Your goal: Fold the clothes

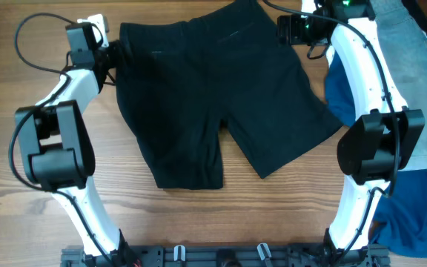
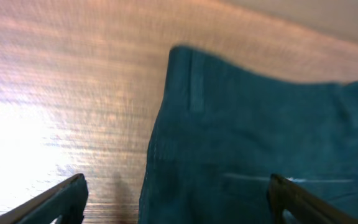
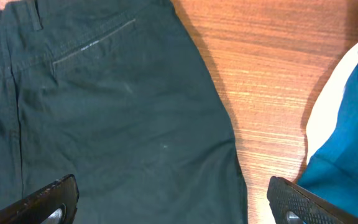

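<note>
The black shorts (image 1: 213,96) lie spread flat on the wooden table, waistband toward the far edge and legs toward me. My left gripper (image 1: 108,53) is open at the waistband's left corner; its wrist view shows the shorts' edge and a belt loop (image 2: 241,143) between its spread fingers (image 2: 176,196). My right gripper (image 1: 291,28) is open at the waistband's right corner; its wrist view shows a back pocket seam and the shorts' side edge (image 3: 117,124) between its spread fingers (image 3: 173,199). Neither gripper holds anything.
A light-blue denim garment (image 1: 414,67) and a royal-blue garment (image 1: 421,208) lie piled at the right edge of the table, close to my right arm. The royal-blue cloth also shows in the right wrist view (image 3: 353,143). Bare wood (image 1: 21,200) lies left of the shorts.
</note>
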